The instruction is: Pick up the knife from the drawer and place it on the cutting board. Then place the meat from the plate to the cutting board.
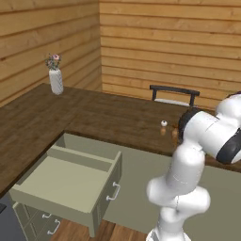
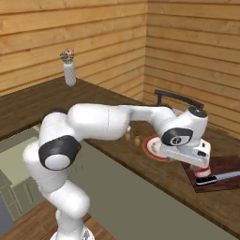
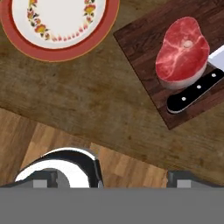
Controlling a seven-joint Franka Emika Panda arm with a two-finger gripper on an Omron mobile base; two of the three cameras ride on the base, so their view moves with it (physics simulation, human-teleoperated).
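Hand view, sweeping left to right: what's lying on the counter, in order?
Plate → cutting board corner → meat on the board → knife beside it, black handle pointing back left.

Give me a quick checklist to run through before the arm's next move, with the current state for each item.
1. Knife on the cutting board: ok, handle lies on the board.
2. Meat on the cutting board: ok, resting beside the knife handle.
3. Plate cleared of meat: ok, the part in the hand view is bare.
4. Gripper free of any load: ok, open, nothing between the fingertips.
5. Drawer shut: not ok, it stands pulled out.
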